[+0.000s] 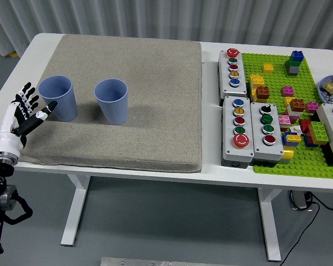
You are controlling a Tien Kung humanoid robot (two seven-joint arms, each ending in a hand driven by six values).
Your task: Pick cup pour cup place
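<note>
Two light blue cups stand upright on the beige mat [127, 133]: the left cup [58, 97] near the mat's left edge and the right cup [111, 101] a short way to its right. My left hand [29, 111] is just left of the left cup, fingers spread and holding nothing, the thumb tip close to the cup's wall. I cannot see inside either cup well enough to tell contents. The right arm is out of view.
Grey button boxes [250, 130] and a green brick baseplate [299, 160] with several loose bricks fill the table's right side. A small dish [332, 88] sits at the far right edge. The white table's left edge [22, 61] runs beside the mat.
</note>
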